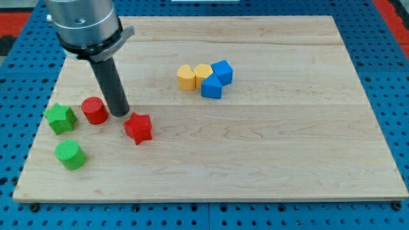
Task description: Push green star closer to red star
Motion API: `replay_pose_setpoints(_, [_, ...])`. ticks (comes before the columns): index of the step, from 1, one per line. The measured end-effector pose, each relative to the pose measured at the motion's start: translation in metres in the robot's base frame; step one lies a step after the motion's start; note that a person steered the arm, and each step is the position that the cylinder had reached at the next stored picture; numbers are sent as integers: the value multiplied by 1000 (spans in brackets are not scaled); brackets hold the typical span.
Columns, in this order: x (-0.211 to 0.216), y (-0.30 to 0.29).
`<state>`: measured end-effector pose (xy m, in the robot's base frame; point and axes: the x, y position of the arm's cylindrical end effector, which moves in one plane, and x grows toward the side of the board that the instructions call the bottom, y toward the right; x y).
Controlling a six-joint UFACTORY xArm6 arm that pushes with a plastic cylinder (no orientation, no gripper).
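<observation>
The green star [60, 118] lies near the board's left edge. The red star [138, 128] lies to its right, with a red cylinder [94, 110] between them, close to the green star. My tip [119, 113] rests on the board between the red cylinder and the red star, just up-left of the red star and right of the red cylinder. It is well to the right of the green star.
A green cylinder [70, 154] sits below the green star. Two yellow blocks [186, 77] [202, 72] and two blue blocks [222, 71] [211, 87] cluster at the upper middle. The wooden board [287, 140] lies on a blue perforated table.
</observation>
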<state>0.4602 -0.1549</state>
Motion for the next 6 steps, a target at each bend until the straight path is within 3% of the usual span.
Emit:
replay_pose_setpoints(1, [-61,-6])
replay_pose_setpoints(2, [-91,-95])
replay_pose_setpoints(3, [-55,-149])
replay_pose_setpoints(5, [-42,-150])
replay_pose_setpoints(6, [38,-148])
